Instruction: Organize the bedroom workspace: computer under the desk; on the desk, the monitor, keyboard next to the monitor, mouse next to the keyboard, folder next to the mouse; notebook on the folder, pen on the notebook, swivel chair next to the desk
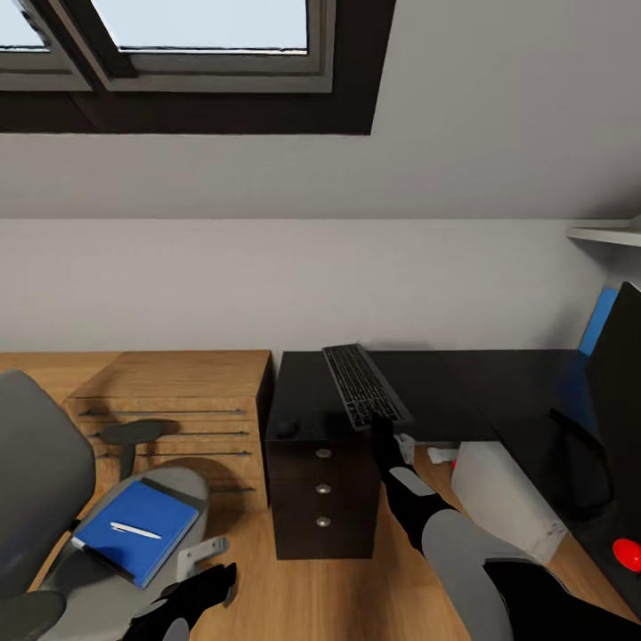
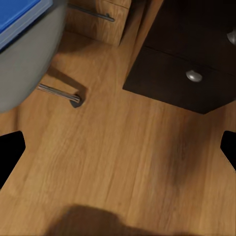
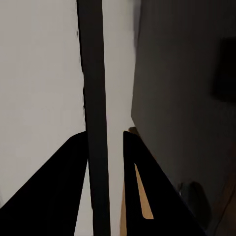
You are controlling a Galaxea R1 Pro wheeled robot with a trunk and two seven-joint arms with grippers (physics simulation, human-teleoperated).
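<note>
The right gripper [image 1: 385, 429] was clamped on the near end of the keyboard [image 1: 365, 385]; in the right wrist view its two black fingers [image 3: 59, 191] pressed either side of the keyboard's thin dark edge [image 3: 94, 123]. The keyboard, a slim slab of dark grey keys, lay angled over the front of the desk [image 1: 445, 383], a smooth black top with three drawers carrying round silver knobs [image 1: 323, 488]. A small rounded mouse [image 1: 286, 427] sat on the desk's left corner, near the keyboard but apart from it. The monitor [image 1: 614, 392], flat and black, stood at the right end of the desk. A pale boxy computer [image 1: 507, 499] stood on the wooden floor under the desk.

The left gripper [image 1: 191, 598] hung low beside the chair with its fingers [image 2: 11, 152] spread wide apart over the wood-grain floor [image 2: 123, 162]. On the grey padded chair [image 1: 53, 463] lay a flat blue folder [image 1: 133, 525], a thin white pen [image 1: 135, 531] resting on top.
</note>
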